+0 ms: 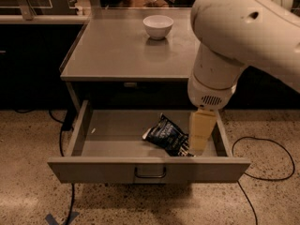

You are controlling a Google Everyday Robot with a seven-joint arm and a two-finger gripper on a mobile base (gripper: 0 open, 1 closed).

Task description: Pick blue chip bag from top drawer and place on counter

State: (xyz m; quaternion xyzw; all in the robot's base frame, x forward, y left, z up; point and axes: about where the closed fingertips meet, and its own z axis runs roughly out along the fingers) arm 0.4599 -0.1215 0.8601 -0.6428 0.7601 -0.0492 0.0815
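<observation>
Speckled floor [28,139]; grey bench [117,55], open drawer [112,142] below. Right half of drawer: blue chip bag [165,134], long axis diagonal; hand [196,149] low at its right end. Grip state: cannot tell.

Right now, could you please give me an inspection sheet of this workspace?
Surface: grey metal counter, level.
Job's things: drawer pulled open; chip bag lies in its right half, not on the counter.
Clutter: white bowl near the counter's back edge.
Gripper: gripper down inside the drawer at the bag's right end; contact cannot be told.
Cables: black cables on the floor on both sides of the drawer.
Surroundings: speckled floor; dark cabinets behind.
</observation>
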